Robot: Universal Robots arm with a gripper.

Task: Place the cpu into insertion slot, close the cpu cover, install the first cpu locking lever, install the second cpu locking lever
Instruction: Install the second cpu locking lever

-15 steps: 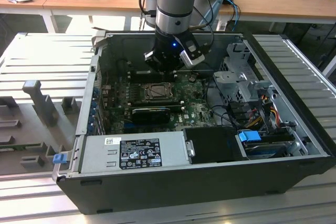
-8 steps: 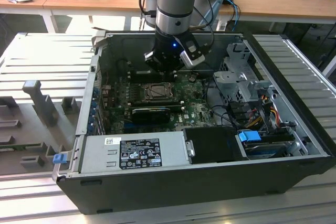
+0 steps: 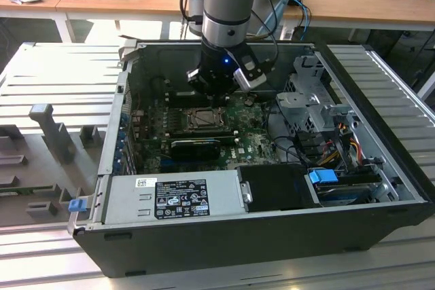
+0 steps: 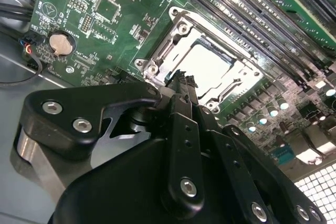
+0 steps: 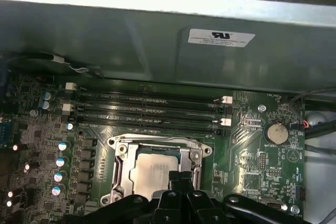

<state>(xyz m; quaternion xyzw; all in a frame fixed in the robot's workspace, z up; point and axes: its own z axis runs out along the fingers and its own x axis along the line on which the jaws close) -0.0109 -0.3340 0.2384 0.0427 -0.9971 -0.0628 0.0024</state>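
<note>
Nearest the exterior camera lies the silver power supply (image 3: 173, 197), along the front wall of the open computer case (image 3: 224, 249), which rests on a ribbed grey desk (image 3: 54, 93). Further toward the exterior view's right in the same case sit a black box (image 3: 279, 187), a blue latch (image 3: 323, 176) and a metal drive cage (image 3: 309, 96) with bundled cables. Behind the power supply lies the green motherboard (image 3: 251, 142), and the gripper (image 3: 212, 100) hangs directly over its middle.

Just beneath the fingers (image 4: 181, 85) is the insertion slot (image 4: 163, 51), and the cpu (image 4: 212, 64) lies flat inside it, its pale metal top showing through the window of the cpu cover (image 4: 247, 72), which lies down over it. In the second wrist view the fingers are drawn together with barely a gap, hold nothing, and their tips sit just above the near edge of the socket frame; contact cannot be told. Beyond the fingers run black memory slots (image 5: 152, 114), and a coin battery (image 5: 276, 132) sits off to one side.
</note>
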